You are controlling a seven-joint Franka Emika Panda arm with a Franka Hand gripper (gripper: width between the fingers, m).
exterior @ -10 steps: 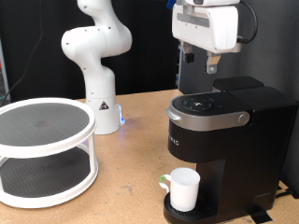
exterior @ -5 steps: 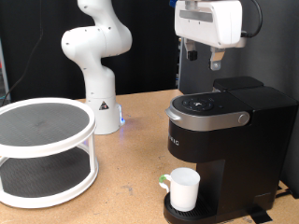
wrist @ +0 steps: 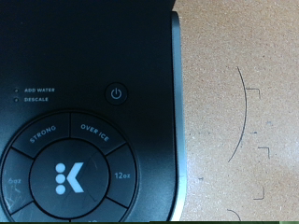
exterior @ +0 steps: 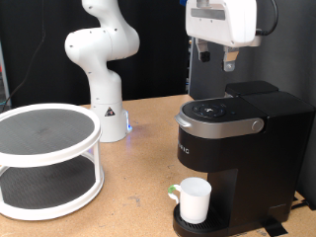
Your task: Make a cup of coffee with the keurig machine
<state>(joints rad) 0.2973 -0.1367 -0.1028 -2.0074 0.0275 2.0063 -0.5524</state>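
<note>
Wooden tabletop (exterior: 148, 168) with round rack (exterior: 47, 158), cup (exterior: 195, 200) under keurig machine (exterior: 237, 158), gripper (exterior: 214, 61) above, jaws open.

White jointed arm (exterior: 99, 54) — boxy hand, silver fingers (exterior: 228, 61)

Matte black coffee maker (exterior: 237, 158) with a silver-grey band (exterior: 222, 126) and white button lettering (wrist: 65, 140). White mug (exterior: 194, 200). White two-tier stand (exterior: 47, 158) with dark grey shelves. Tan wooden table (exterior: 138, 188). White gripper (exterior: 213, 57) housing, silver fingers.
</note>
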